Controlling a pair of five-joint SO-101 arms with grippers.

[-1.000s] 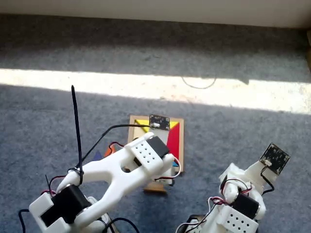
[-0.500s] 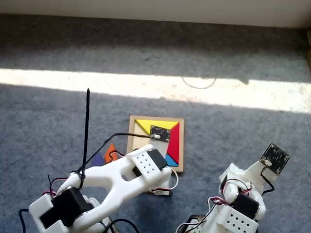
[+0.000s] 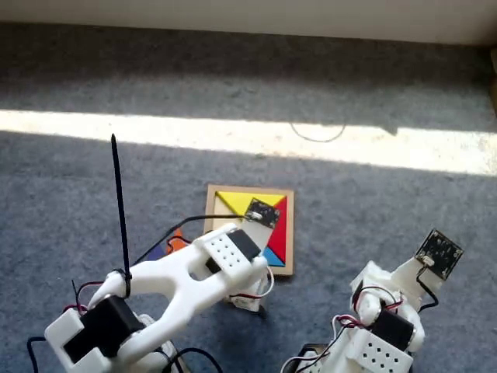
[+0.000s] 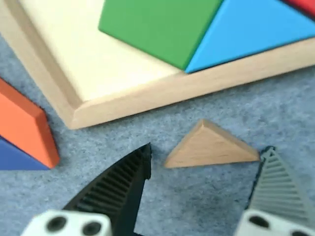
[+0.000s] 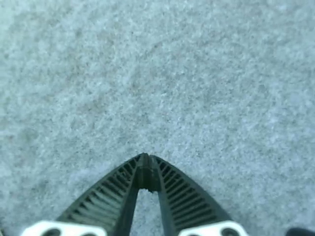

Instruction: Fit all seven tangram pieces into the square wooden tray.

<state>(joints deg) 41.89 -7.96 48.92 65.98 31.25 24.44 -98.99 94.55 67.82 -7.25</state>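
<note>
Left gripper (image 4: pixel 205 153) hangs wide open astride the plain wooden triangle (image 4: pixel 211 146) on the carpet (image 4: pixel 197 201), just outside the square wooden tray (image 4: pixel 147 96), 4 coloured pieces (image 4: pixel 157 24) showing inside: pickup step. Next it needs to drop, pinch and lift; right gripper (image 5: pixel 146 173) sits closed over carpet.

A square wooden tray (image 3: pixel 250 188) is shown on grey carpet (image 3: pixel 373 210), a yellow piece (image 3: pixel 239 202) set at its 12 o'clock, a red piece (image 3: pixel 280 227) at 3. It is overhung from 7 o'clock by the left arm (image 3: pixel 186 276)
</note>
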